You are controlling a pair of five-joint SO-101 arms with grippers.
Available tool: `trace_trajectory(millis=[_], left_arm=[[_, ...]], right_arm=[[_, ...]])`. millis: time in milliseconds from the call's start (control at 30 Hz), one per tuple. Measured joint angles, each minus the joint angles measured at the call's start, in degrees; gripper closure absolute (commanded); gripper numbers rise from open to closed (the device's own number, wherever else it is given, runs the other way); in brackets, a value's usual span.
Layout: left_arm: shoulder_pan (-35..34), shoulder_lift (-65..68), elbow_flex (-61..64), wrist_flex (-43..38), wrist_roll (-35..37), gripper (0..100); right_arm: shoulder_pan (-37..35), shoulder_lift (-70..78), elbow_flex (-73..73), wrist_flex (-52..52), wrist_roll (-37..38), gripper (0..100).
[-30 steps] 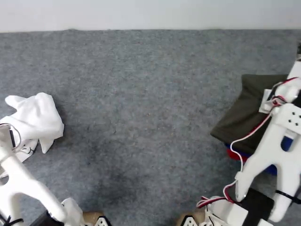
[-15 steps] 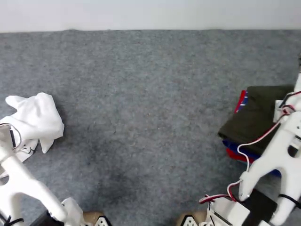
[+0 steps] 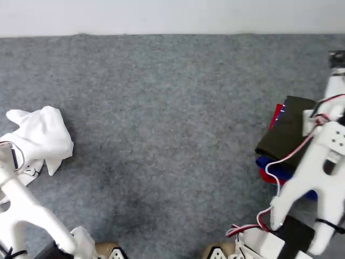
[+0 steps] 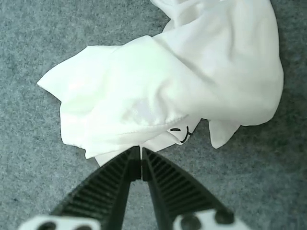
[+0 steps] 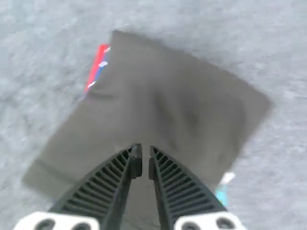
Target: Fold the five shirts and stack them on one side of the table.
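Note:
A crumpled white shirt [image 3: 40,137] lies at the table's left side. My left gripper [image 4: 141,155] is shut, with its tips at the hem of this white shirt [image 4: 168,86]. At the right side a folded dark shirt [image 3: 283,135] tops a stack with red [image 3: 276,114] and blue [image 3: 275,168] shirts showing beneath it. My right gripper [image 5: 142,158] is above the dark shirt [image 5: 158,105], its fingers almost together and holding nothing. The right arm [image 3: 312,172] hides the stack's right part.
Grey felt [image 3: 172,108] covers the whole table, and a white wall [image 3: 172,16] runs along its far edge. The arm bases [image 3: 253,245] stand at the near edge. The wide middle stretch of felt lies between the white shirt and the stack.
The right arm has drawn the dark shirt to the right, squaring it over the stack, so the red edge now shows. The left arm and the white shirt have stayed still.

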Motion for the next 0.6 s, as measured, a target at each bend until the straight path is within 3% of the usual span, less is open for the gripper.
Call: trace_trajectory(millis=[300,600], left_arm=[[0.0,0.0,0.0,0.0,0.0,98],[0.0,0.0,0.0,0.0,0.0,98]], right_arm=[[-3.69,0.0,15.12,-0.35,0.0,99.0],[-8.88,0.0,29.01,-9.23,0.18,99.0]])
